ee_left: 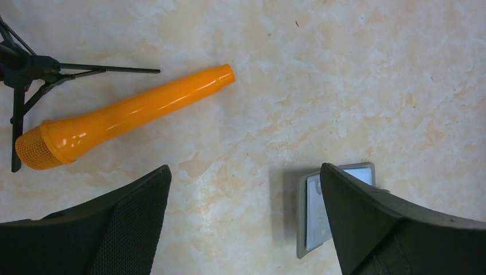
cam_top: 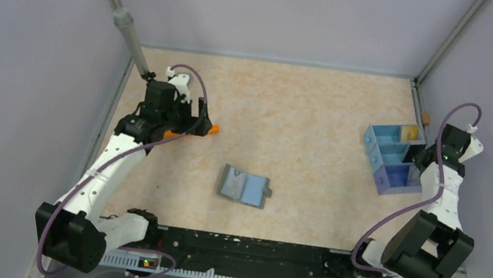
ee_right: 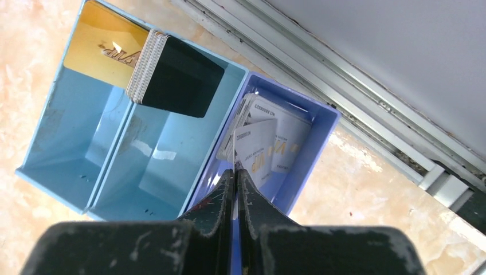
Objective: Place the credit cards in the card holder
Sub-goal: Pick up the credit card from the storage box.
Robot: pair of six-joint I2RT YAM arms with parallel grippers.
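Where the right gripper pinches, 1 thin glossy white card tilts.

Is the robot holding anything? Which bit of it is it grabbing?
The right gripper is shut on a white card standing in the lilac bin, apparently pinching its near bottom edge. The left gripper is open and holds nothing.

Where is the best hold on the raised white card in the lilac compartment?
Its near edge, coming from above: the white card stands tilted clear of the stack behind, so that thin edge is free. The right pincer is shut on it.
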